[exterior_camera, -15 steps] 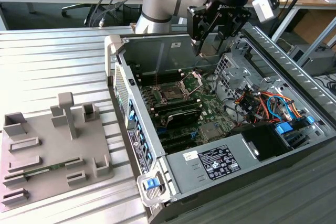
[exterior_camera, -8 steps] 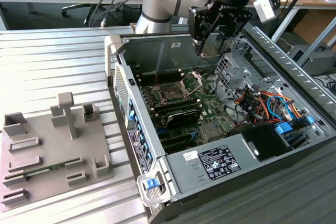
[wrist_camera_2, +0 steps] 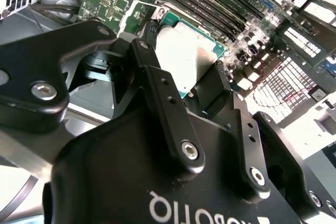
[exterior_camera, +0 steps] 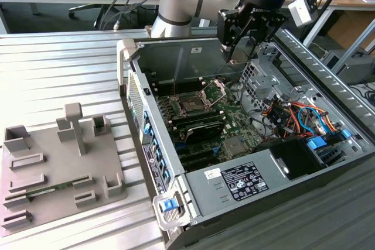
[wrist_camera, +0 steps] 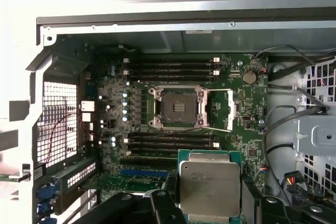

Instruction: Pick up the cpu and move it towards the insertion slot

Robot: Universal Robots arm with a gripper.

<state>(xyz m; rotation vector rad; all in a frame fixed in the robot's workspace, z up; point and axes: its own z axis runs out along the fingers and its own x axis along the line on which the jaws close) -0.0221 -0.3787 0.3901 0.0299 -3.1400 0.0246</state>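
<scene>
Above an open computer case (exterior_camera: 176,162) on the ribbed counter (exterior_camera: 58,74), the claw (wrist_camera_2: 184,85) grips the cpu (wrist_camera: 210,187) by its edges, holding it in the air over the motherboard (wrist_camera: 236,124). The insertion slot (wrist_camera: 176,107) lies well apart from the chip, its retention bracket (wrist_camera: 223,111) swung open, between the long memory slots (wrist_camera: 170,67).

The silvery-topped, green-edged cpu (wrist_camera: 210,187) is held level above the motherboard, apart from the open, dark square insertion slot (wrist_camera: 176,107).
</scene>
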